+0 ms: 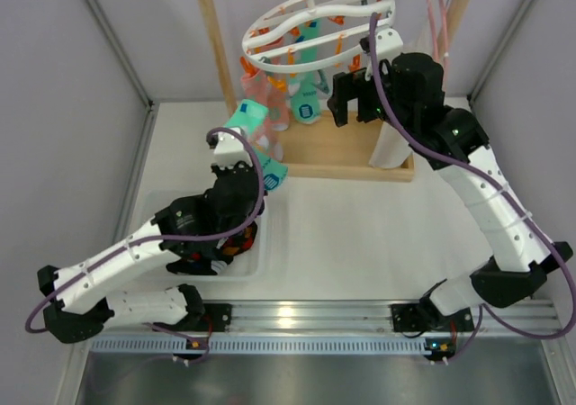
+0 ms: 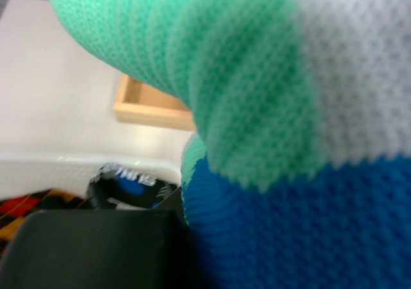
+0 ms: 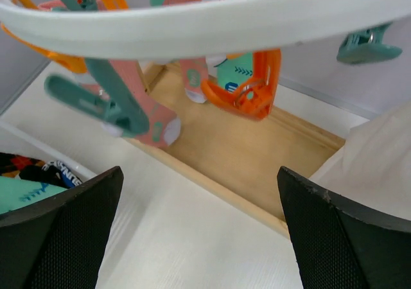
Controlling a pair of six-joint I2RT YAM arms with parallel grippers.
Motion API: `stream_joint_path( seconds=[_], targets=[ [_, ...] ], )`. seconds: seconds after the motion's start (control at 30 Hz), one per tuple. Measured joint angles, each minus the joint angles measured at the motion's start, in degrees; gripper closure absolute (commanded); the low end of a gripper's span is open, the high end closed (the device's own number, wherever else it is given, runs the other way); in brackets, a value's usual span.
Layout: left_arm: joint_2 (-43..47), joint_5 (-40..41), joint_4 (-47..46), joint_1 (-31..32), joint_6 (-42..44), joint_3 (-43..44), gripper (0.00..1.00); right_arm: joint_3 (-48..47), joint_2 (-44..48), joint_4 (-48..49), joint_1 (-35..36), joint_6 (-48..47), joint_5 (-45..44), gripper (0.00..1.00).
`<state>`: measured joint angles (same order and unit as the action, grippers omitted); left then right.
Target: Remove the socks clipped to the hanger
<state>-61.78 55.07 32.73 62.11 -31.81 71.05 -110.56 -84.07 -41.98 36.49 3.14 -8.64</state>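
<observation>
**While the left pincer grips one sock, others hang under the hanger**

When we look from above, the hanger (image 1: 387, 9) hangs from the wooden rack (image 1: 211, 45), with pink socks (image 1: 263, 94) and a green sock (image 1: 304, 106) dangling beneath it from pegs. Below the hanger and off its left side, the left pincer (image 1: 252, 166) is clamped on a teal sock (image 1: 250, 121) with white and blue parts. Whether a peg grips this sock we cannot tell. Just beside the hanger's right side, the right pincer (image 1: 349, 110) stands at peg height with its jaws apart, holding nothing. A white bin (image 1: 148, 211) with dark socks in it lies well to the near left of the hanger. A white garment (image 1: 389, 144) hangs below the hanger's right edge.

From the left wrist, the teal sock (image 2: 244, 109) fills most of the picture, close against the lens. The hanger is out of view. Past the sock we see a corner of the wooden base (image 2: 151, 106) and the bin's rim (image 2: 77, 164).

From the right wrist, the hanger's white rim (image 3: 205, 22) crosses the top. Under it hang an orange peg (image 3: 250, 87), a teal peg (image 3: 96, 99) and a pink sock (image 3: 154, 119). Below the hanger, the right pincer (image 3: 199, 237) shows its black fingers (image 3: 58, 237) wide apart over the bench (image 3: 160, 250).
</observation>
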Motion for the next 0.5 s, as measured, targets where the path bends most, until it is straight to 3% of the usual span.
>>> stream_joint_path(
  seconds=[0.17, 0.37, 0.5],
  targets=[
    [3.61, 1.18, 13.05, -4.2, -6.93, -0.61, 1.0, 5.7, 4.68, 1.31, -0.46, 1.55, 1.36, 0.01],
    [8.44, -1.51, 22.97, -22.69, -9.99, -2.97, 1.0, 8.9, 5.7, 3.06, -1.49, 2.03, 2.27, 0.01],
    [11.8, -4.04, 27.47, -31.06, -12.17, -5.64, 1.0, 11.06, 5.7, 3.54, -2.16, 2.12, 2.86, 0.0]
  ],
)
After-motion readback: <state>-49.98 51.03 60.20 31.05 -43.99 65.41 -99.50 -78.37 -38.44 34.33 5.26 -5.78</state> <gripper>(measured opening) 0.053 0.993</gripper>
